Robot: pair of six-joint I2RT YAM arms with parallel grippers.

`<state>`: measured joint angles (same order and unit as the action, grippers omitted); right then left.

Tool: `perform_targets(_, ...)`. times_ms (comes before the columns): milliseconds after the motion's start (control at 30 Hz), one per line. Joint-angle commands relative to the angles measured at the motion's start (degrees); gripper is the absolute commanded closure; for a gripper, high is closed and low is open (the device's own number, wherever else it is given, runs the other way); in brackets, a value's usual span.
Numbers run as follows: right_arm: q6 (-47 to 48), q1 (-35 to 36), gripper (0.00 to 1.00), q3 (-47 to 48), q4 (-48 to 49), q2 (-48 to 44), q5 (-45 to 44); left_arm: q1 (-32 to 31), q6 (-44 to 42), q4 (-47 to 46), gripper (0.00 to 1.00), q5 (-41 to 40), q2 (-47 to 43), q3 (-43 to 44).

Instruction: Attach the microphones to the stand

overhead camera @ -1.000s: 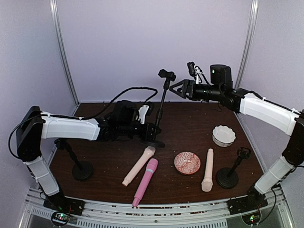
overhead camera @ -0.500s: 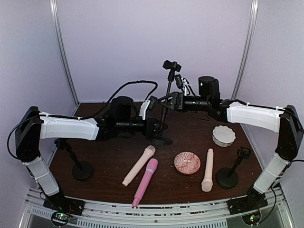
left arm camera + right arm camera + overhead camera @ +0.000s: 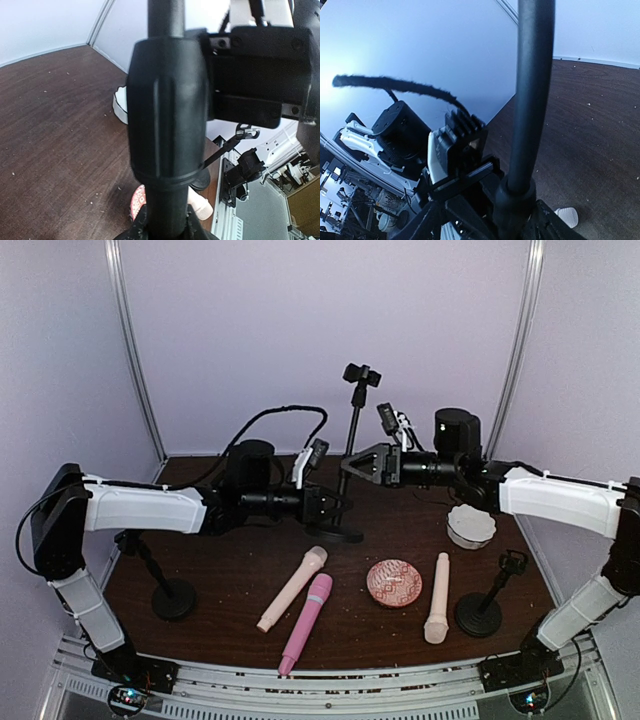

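Three microphones lie on the table: a peach one (image 3: 292, 588), a pink one (image 3: 305, 622) beside it, and another peach one (image 3: 437, 597) further right. The tall black stand (image 3: 354, 430) rises at the middle back with its clip (image 3: 360, 374) empty. My left gripper (image 3: 330, 506) is shut on the stand's lower pole (image 3: 167, 220), just under a thick collar (image 3: 167, 110). My right gripper (image 3: 357, 462) is open and straddles the pole (image 3: 532, 90) higher up, the collar (image 3: 515, 200) lying close to one finger (image 3: 552, 225).
A patterned pink dish (image 3: 393, 583) sits between the microphones. A white scalloped bowl (image 3: 470, 526) is under the right arm. Two short black stands are at the left front (image 3: 160, 585) and right front (image 3: 490, 602). Both arms cross the table's back half.
The right gripper came down from the upper right to the pole, and its jaws have narrowed. The stand rose a little, still leaning slightly, and the left gripper shifted right with it.
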<state>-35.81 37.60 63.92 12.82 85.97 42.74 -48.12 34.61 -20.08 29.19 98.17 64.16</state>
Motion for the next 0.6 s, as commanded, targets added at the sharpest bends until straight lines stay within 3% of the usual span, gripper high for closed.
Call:
perform_targets(0,2.2,1.5,0.39,-2.7,-1.9,-8.7,2.6,2.0,1.4,-5.3,1.0,-2.2,0.7,1.4)
perform_targets(133,6.7,0.9,0.39,-3.0,-5.9,-10.0,-0.9,2.1,1.5,-5.9,1.0,-0.6,0.7,1.7)
perform_targets(400,7.1,-2.2,0.34,-1.8,-3.0,-5.1,-3.1,2.1,5.4,-15.9,1.0,12.4,1.9,2.4)
perform_targets(567,5.9,-2.2,0.32,0.7,1.1,-2.3,-0.3,2.0,7.6,-17.4,1.0,15.2,3.1,3.6)
